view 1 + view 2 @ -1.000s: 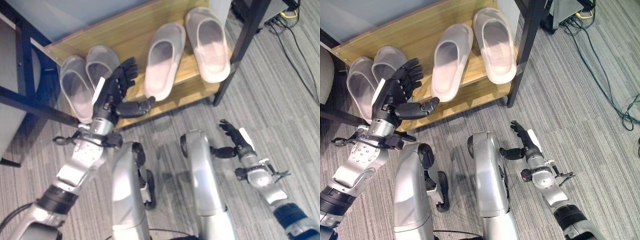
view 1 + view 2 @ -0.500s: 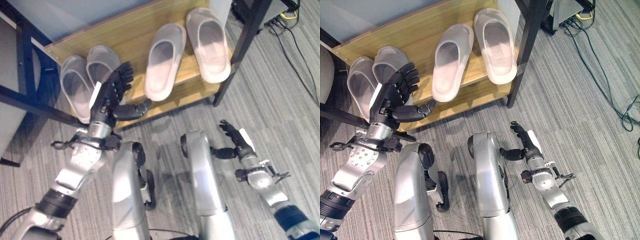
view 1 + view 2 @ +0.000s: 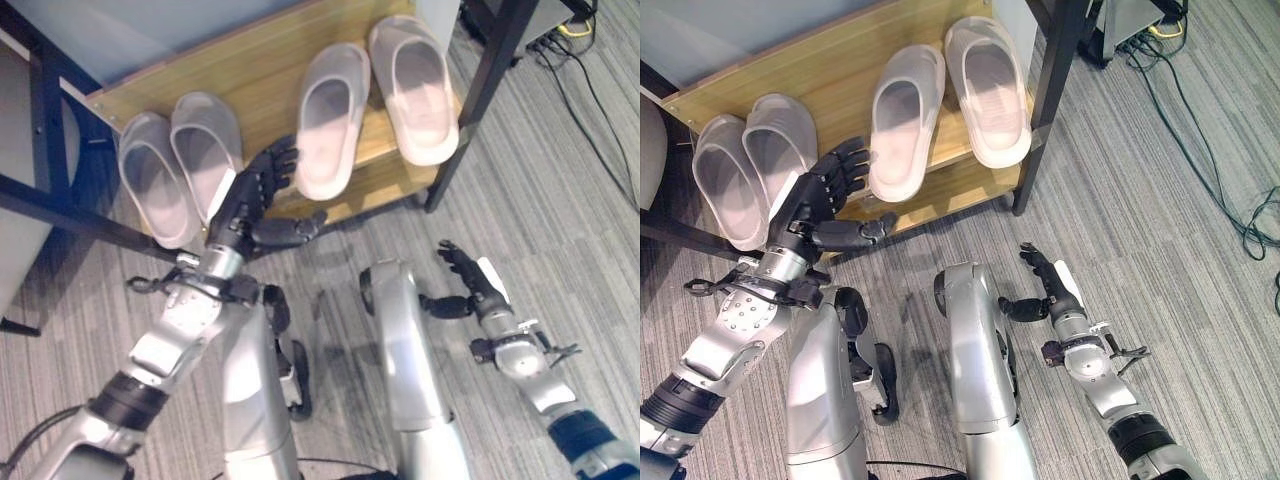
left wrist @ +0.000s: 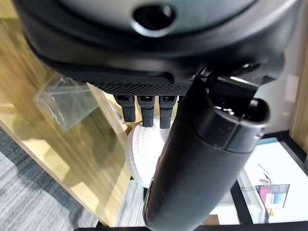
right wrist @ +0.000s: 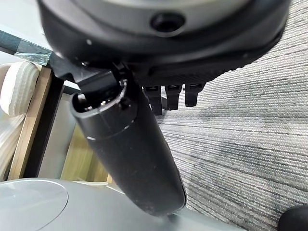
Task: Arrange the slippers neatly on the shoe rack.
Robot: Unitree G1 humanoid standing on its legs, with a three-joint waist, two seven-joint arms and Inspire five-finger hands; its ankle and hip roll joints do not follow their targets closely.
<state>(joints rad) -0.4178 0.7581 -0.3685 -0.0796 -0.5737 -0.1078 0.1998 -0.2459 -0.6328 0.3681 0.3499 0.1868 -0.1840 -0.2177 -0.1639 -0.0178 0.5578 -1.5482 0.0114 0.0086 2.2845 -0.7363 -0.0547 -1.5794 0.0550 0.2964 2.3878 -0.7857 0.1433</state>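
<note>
The left hand (image 3: 250, 205) is spread wide, fingers straight and thumb out to the side, and it holds nothing. It hangs over the front edge of the rack (image 3: 250, 70), between the grey pair and the white pair, with its fingertips close to the heel of the left white slipper (image 3: 328, 120); whether they touch it I cannot tell. The right hand (image 3: 468, 275) is low over the carpet (image 3: 560, 190), well apart from the rack, fingers relaxed and empty.

All four slippers already lie on the wooden shelf. The two grey slippers (image 3: 180, 160) sit side by side, touching, at the robot's left. The white pair is at the right: the right white slipper (image 3: 413, 85) sits fairly square, while the left one is tilted, its heel reaching the shelf's front edge and angling away from its mate.

The step in hand looks like straightening, not carrying. Judging from the layout, the next move calls for setting the fingers against the tilted slipper's heel and nudging it back and round until it lies parallel to its partner. A light push should do; too hard could shove it into the other slipper.
</note>
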